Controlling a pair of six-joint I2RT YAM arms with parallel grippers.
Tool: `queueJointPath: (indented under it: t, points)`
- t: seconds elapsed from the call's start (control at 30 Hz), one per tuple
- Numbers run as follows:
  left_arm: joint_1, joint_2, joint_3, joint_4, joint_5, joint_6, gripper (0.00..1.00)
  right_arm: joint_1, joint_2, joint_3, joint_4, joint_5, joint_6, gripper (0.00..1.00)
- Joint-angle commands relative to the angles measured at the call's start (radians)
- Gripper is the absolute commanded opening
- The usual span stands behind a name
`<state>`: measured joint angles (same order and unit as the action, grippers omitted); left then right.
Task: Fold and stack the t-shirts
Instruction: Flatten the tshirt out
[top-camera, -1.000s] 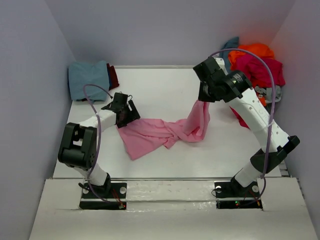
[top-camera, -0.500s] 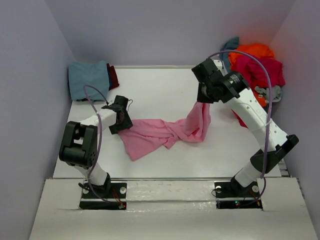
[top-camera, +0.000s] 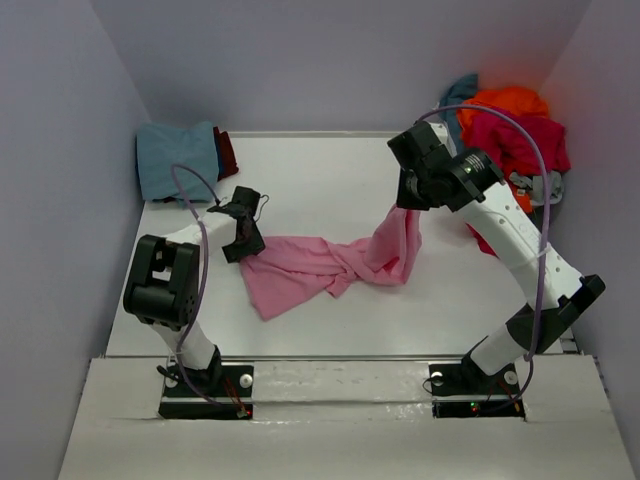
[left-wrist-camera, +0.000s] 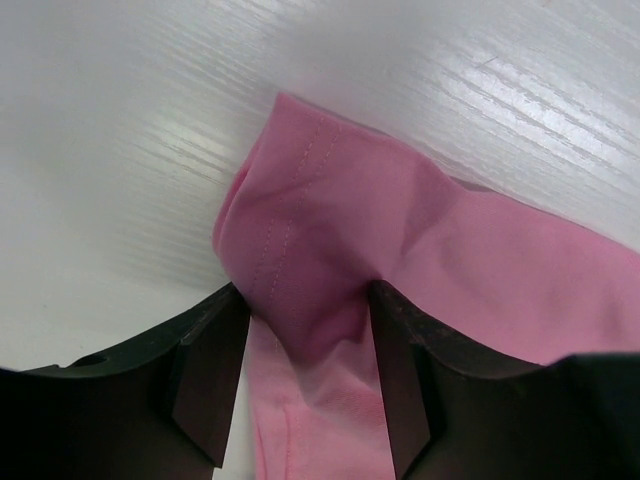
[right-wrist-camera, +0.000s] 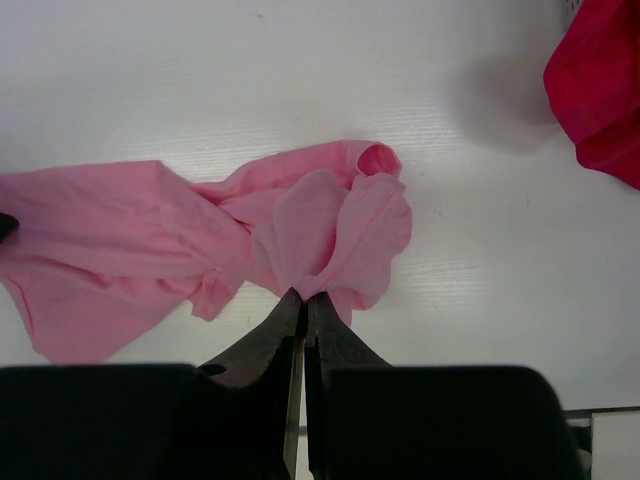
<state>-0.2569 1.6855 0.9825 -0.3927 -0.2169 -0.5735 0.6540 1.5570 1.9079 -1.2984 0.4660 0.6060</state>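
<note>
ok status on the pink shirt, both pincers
Left pincer open, astride an edge of the pink t-shirt. Right pincer shut on its other end, held raised. Nothing in the way.

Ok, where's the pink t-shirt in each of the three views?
Top external: pink t-shirt lies mid-table, its right end held up by the right gripper.
Left wrist: pink t-shirt fills the centre and right, with a fold between the left gripper fingers.
Right wrist: pink t-shirt spans the left and centre, pinched by the right gripper.
Shared landmark: the white table.

Bunched pink tee (top-camera: 320, 265) at centre; others (top-camera: 515, 130) heaped back-right.
</note>
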Motion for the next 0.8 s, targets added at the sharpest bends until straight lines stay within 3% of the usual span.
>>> queueJointPath:
  t: [0.0, 0.1, 0.13, 0.23, 0.27, 0.3, 0.5, 0.77]
  points:
    - [-0.007, -0.024, -0.025, -0.06, -0.076, -0.025, 0.64, -0.007, -0.026, -0.015, 0.051, -0.004, -0.003, 0.07]
    - [-0.007, -0.047, -0.03, -0.064, -0.088, -0.037, 0.59, -0.007, -0.025, -0.013, 0.056, -0.004, -0.009, 0.07]
    - [-0.007, -0.052, -0.031, -0.066, -0.088, -0.038, 0.46, -0.007, -0.023, -0.013, 0.056, -0.004, -0.014, 0.07]
    - [-0.007, -0.069, -0.033, -0.064, -0.096, -0.046, 0.29, -0.007, -0.02, -0.007, 0.057, -0.007, -0.018, 0.07]
    - [-0.007, -0.073, -0.033, -0.069, -0.101, -0.048, 0.13, -0.007, -0.018, -0.012, 0.057, -0.007, -0.018, 0.07]
    - [-0.007, -0.078, -0.03, -0.074, -0.104, -0.054, 0.06, -0.007, -0.018, -0.015, 0.06, -0.009, -0.018, 0.07]
    - [-0.016, -0.162, -0.024, -0.097, -0.16, -0.068, 0.05, -0.007, -0.005, 0.002, 0.042, 0.022, -0.009, 0.07]
    - [-0.045, -0.392, 0.016, -0.15, -0.217, -0.058, 0.06, -0.129, 0.133, 0.078, 0.002, 0.045, 0.028, 0.07]
